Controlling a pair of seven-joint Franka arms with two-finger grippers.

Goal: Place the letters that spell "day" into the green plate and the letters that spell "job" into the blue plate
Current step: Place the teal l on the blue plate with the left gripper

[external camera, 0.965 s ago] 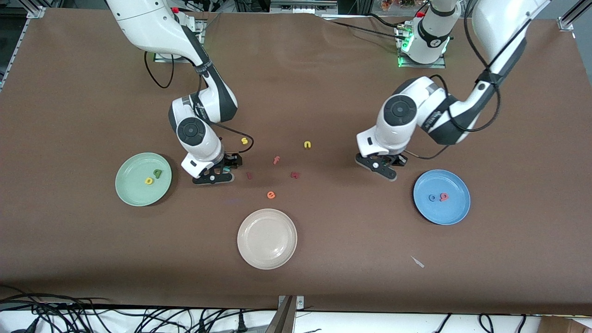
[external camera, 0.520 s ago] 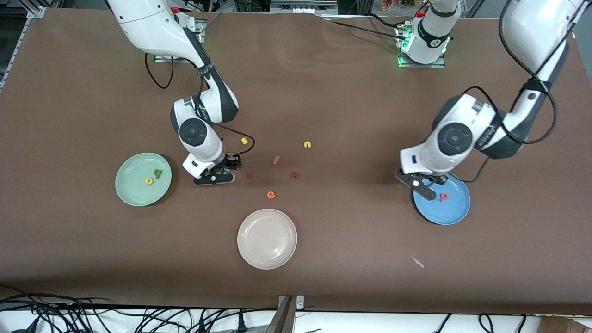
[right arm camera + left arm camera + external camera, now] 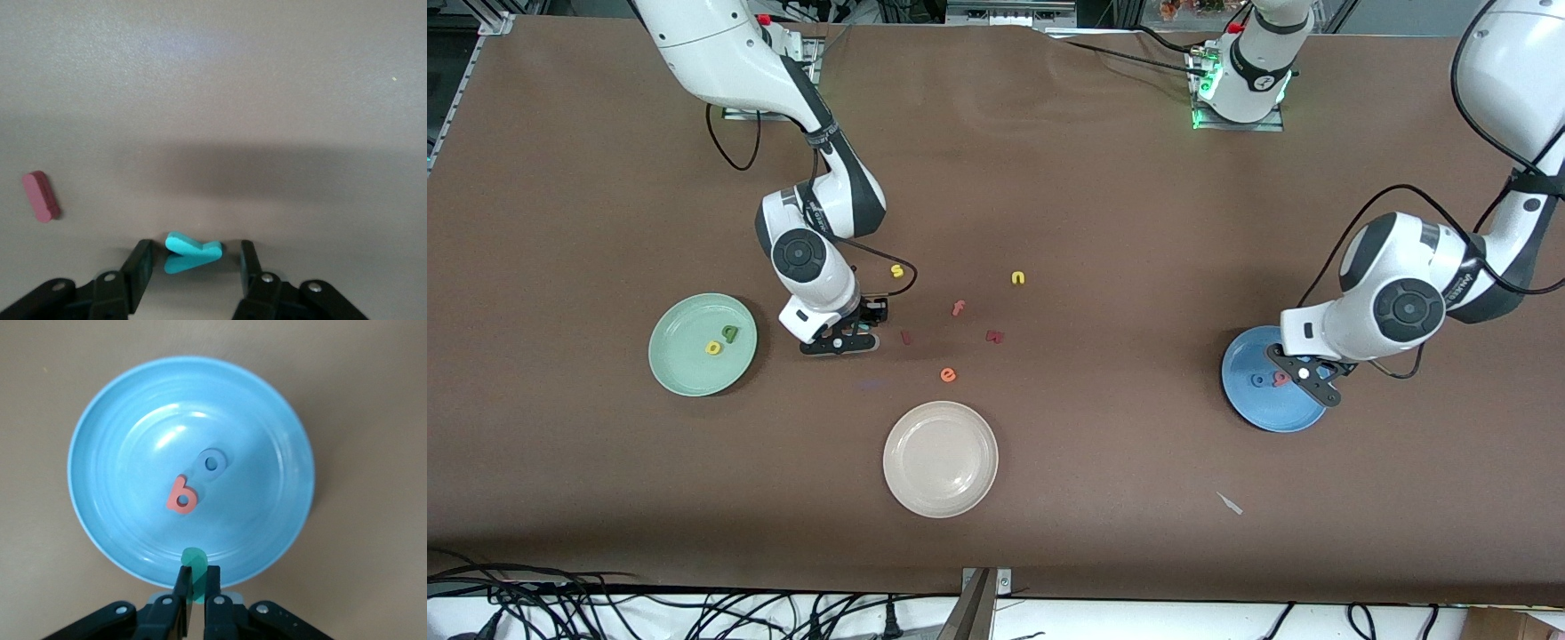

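Note:
My left gripper (image 3: 1303, 378) hangs over the blue plate (image 3: 1272, 416), shut on the teal j (image 3: 193, 559), which stands edge-on between its fingers over the plate's rim (image 3: 120, 520). The pink b (image 3: 181, 495) and blue o (image 3: 212, 462) lie in that plate. My right gripper (image 3: 854, 336) is down at the table beside the green plate (image 3: 685, 369), open, with one finger on each side of the teal y (image 3: 190, 245) and a gap on both sides. The round yellow letter (image 3: 713, 348) and dark green d (image 3: 731, 334) lie in the green plate.
A cream-white plate (image 3: 940, 459) sits nearer the front camera. Loose letters lie mid-table: yellow s (image 3: 897, 270), yellow n (image 3: 1017, 278), pink f (image 3: 958, 308), orange e (image 3: 948, 375) and two dark red pieces (image 3: 906, 337), (image 3: 994, 336). A small pale scrap (image 3: 1230, 503) lies near the blue plate.
The left arm has swung from the table's middle to over the blue plate, carrying the teal j. The right gripper stayed in place and its fingers have narrowed around the teal y.

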